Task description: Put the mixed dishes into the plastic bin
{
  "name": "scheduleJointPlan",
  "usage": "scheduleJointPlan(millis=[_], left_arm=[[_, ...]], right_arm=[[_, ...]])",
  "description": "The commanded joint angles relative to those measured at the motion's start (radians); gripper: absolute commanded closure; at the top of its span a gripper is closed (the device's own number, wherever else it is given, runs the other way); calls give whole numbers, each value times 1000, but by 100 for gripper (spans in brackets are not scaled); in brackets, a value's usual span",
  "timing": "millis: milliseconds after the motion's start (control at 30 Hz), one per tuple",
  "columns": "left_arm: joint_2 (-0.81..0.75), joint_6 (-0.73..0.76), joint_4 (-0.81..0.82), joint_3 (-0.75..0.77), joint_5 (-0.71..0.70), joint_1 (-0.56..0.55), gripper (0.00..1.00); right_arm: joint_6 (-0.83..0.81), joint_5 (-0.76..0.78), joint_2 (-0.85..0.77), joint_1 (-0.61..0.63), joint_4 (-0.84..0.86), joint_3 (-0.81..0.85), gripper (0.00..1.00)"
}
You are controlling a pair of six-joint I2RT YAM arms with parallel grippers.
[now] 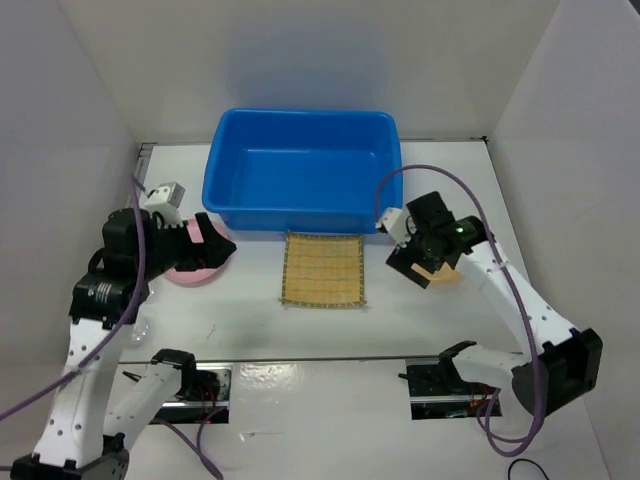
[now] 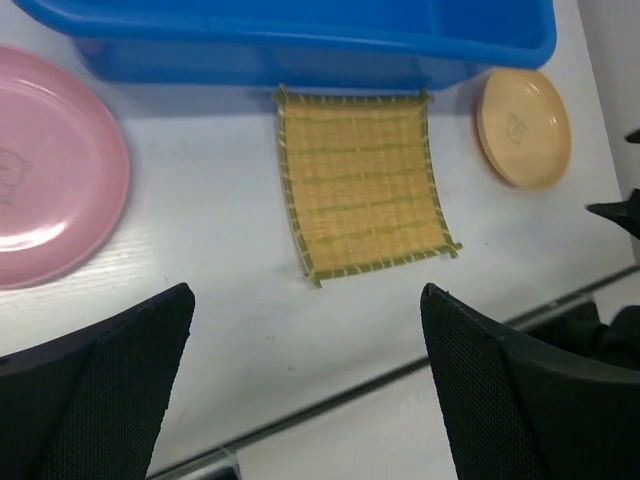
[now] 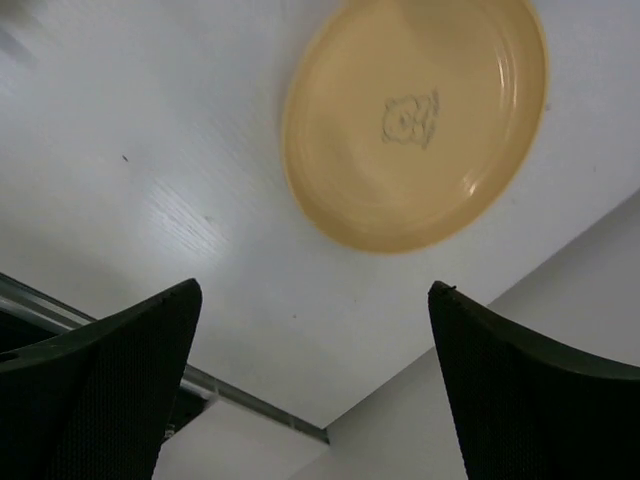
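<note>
The blue plastic bin [image 1: 300, 113] stands empty at the back centre; its near wall shows in the left wrist view [image 2: 300, 60]. The yellow woven mat [image 1: 322, 269] [image 2: 362, 185] lies flat just in front of it. The pink plate [image 1: 190, 270] [image 2: 50, 170] lies to the left, partly under my left gripper [image 1: 215, 245] [image 2: 305, 295], which is open and empty above it. The tan-orange plate [image 1: 450, 272] [image 2: 523, 125] [image 3: 415, 120] lies to the right. My right gripper [image 1: 410, 265] [image 3: 315, 290] hovers over it, open and empty. I cannot make out the clear cups.
White walls close in the table on the left, right and back. A metal strip [image 1: 330, 358] runs across the table near the arm bases. Purple cables [image 1: 440, 172] loop above both arms. The right arm's tip shows at the edge of the left wrist view [image 2: 620, 215].
</note>
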Motion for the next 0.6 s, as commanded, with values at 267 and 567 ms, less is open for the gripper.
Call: scheduleJointPlan(millis=[267,567], left_arm=[[400,-180,-99,-14,110,-283,0],[190,-452,177,-303,170,-331,0]], right_arm=[[92,64,363,335,176,70,11],[116,-17,527,344,288,71,100]])
